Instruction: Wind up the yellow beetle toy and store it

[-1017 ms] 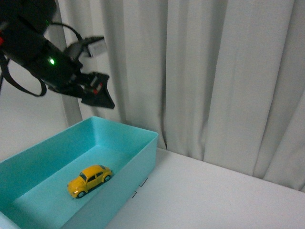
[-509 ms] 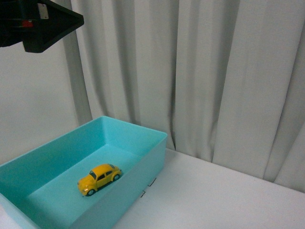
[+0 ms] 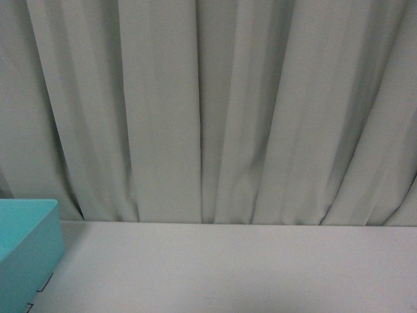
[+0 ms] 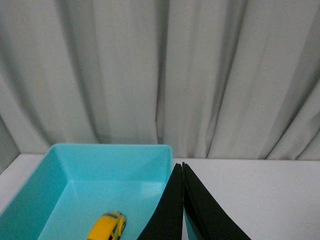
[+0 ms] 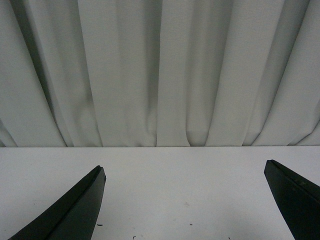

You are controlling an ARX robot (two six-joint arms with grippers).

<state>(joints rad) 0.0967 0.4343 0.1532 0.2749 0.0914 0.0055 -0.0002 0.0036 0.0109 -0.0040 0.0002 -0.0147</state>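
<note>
Front view: mostly pale grey pleated curtain (image 3: pixel 215 111) above a white tabletop (image 3: pixel 228 267); only one corner of the teal bin (image 3: pixel 23 251) pokes in at lower left, only a sliver of the interior visible from here, neither arm in frame. A few small dark marks on the table beside the bin's base. Left wrist view fills the gap: looks down into the teal bin (image 4: pixel 65 185) from above, with the yellow beetle toy (image 4: pixel 107 228) sitting on the bin floor toward the near side, partly cut by the frame edge, clear of the walls. Left gripper (image 4: pixel 183 172) raised above the bin's right-hand rim, black fingers (image 4: pixel 167 215) pressed tip to tip with no gap, nothing between them, not touching toy or bin as far as can be told. Same curtain behind the bin, white table running off to the side. Right wrist view: no bin, no toy, just bare white table (image 5: pixel 180 180) meeting the curtain (image 5: pixel 160 75). Right gripper (image 5: pixel 185 167) spread wide, one black finger (image 5: pixel 75 210) at each side of the frame, empty, hanging over the table. Tiny dark specks on the table surface near the lower edge, too small to identify.
</note>
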